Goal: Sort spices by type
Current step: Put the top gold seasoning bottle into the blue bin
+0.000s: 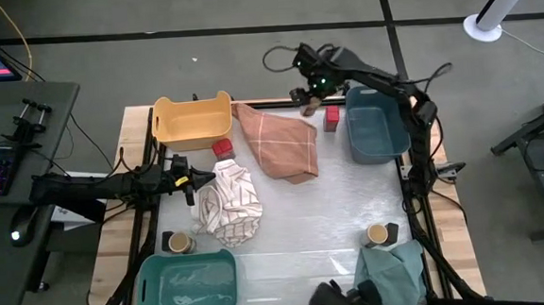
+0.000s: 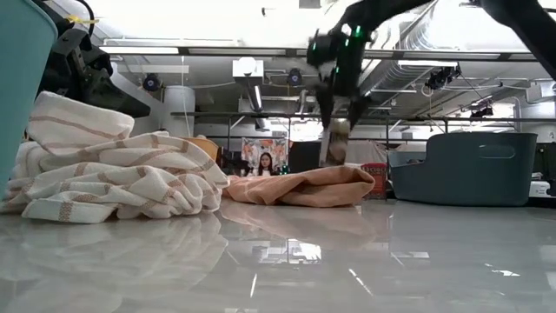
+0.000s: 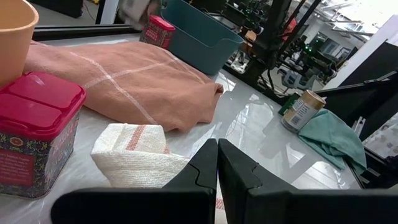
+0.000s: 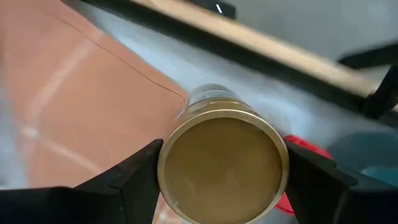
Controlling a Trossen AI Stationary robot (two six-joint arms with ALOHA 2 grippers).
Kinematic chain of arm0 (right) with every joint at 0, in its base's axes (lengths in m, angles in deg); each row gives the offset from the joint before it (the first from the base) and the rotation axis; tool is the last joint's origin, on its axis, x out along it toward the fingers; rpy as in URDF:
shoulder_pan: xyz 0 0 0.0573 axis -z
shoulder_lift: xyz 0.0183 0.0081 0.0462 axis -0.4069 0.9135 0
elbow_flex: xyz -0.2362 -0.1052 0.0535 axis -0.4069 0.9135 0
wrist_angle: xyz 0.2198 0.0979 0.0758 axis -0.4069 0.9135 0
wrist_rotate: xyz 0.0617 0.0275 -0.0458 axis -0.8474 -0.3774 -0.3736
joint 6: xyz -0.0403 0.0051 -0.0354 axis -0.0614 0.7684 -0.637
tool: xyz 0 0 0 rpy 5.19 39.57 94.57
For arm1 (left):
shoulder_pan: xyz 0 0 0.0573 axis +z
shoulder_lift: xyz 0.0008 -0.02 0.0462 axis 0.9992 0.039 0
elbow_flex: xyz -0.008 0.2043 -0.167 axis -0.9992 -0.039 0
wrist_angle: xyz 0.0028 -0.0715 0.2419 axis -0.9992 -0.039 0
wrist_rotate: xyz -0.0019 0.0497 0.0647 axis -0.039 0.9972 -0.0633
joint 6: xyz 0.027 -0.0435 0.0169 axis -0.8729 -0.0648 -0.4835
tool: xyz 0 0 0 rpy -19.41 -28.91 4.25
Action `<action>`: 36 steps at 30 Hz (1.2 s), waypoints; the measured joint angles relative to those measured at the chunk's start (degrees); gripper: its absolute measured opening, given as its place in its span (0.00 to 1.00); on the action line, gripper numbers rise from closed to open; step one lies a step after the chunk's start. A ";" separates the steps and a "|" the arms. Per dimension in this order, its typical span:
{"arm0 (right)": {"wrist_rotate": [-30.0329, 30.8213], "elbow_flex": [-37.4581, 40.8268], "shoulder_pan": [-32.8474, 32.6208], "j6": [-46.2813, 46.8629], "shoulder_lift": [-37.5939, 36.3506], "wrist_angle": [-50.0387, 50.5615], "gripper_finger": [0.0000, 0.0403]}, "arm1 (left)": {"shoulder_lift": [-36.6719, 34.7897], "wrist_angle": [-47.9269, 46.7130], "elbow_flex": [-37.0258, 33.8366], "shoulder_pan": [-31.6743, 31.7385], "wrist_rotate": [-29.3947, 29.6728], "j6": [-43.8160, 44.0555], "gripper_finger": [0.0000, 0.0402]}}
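My right gripper (image 1: 311, 95) is over the table's far edge, between the orange cloth (image 1: 279, 139) and the blue bin (image 1: 376, 122), shut on a round tan-topped jar (image 2: 337, 130). My left gripper (image 3: 217, 167) is shut, with nothing between its fingers, at the left edge of the striped cloth (image 1: 230, 200). One red-topped tin (image 1: 222, 148) stands by the yellow bin (image 1: 192, 119), another (image 1: 331, 118) beside the blue bin. Two more tan-topped jars (image 1: 178, 241) (image 1: 378, 233) stand upright near the front. Two black blocks show. My right gripper pinches the round jar between its two fingers, one on each side of the tan lid's rim (image 4: 166, 163). The fingers (image 4: 127, 174) come from above, pointing down. The jar hangs upright below them, lifted clear above the orange cloth's far end (image 2: 300, 187).
A teal bin (image 1: 186, 285) sits at the near left, a green cloth (image 1: 393, 270) at the near right next to a jar. The striped cloth is heaped left of centre. The table's middle (image 1: 323, 216) is bare. A person shows far off in the room (image 2: 263, 163).
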 joint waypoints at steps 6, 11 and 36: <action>5.03 -7.23 -1.15 -1.64 -7.46 10.53 0.68 | 0.02 0.00 0.00 0.01 0.00 0.00 0.00; 11.79 -6.95 -0.45 -0.70 -13.28 21.30 0.68 | 0.00 0.00 0.00 -0.01 0.00 0.00 0.00; 2.90 42.20 16.94 9.13 -24.90 -12.24 0.68 | 0.00 -0.02 0.00 0.00 0.00 0.00 0.00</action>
